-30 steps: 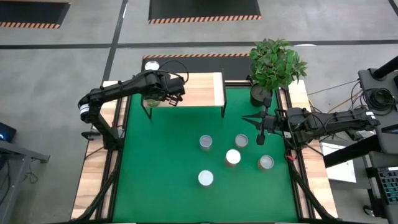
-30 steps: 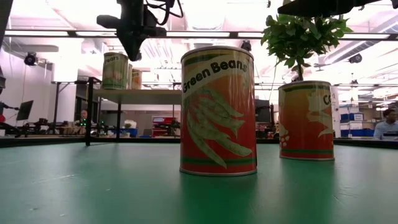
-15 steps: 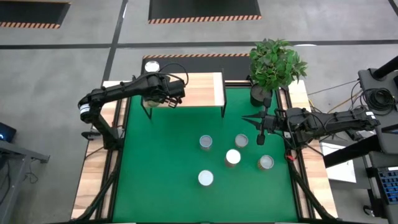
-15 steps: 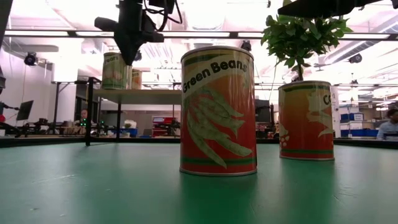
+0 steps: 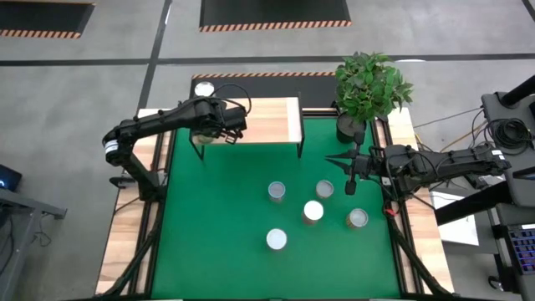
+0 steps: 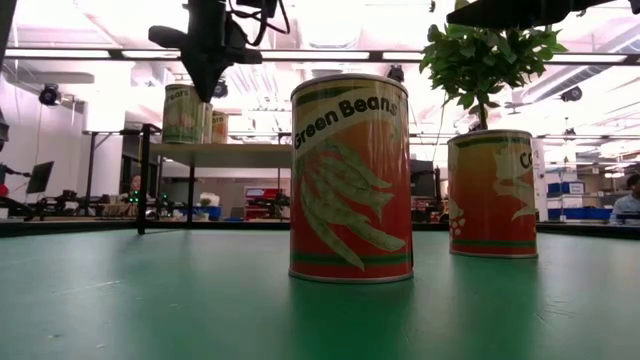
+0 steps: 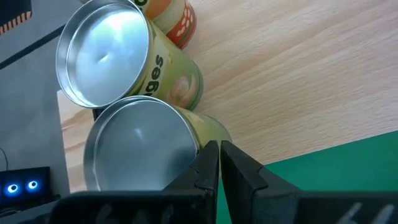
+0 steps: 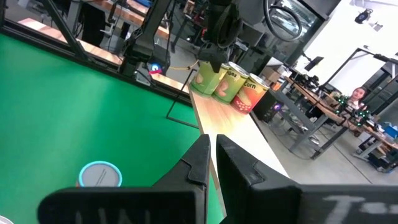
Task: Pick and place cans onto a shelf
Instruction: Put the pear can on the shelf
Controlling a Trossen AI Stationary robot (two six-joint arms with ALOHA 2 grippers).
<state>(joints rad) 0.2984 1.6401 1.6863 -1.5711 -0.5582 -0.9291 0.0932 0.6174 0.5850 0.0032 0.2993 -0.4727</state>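
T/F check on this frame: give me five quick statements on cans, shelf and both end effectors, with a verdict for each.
1. Five cans stand on the green mat. True.
2. The left end effector grips a can. False: it is shut and empty, next to the cans on the shelf.
3. Cans already stand on the shelf; the right wrist view shows three. True.
4. The right end effector is wide open over the shelf. False: it is shut, hanging over the mat near the plant pot.
5. The nearest can in the low view reads Green Beans. True.
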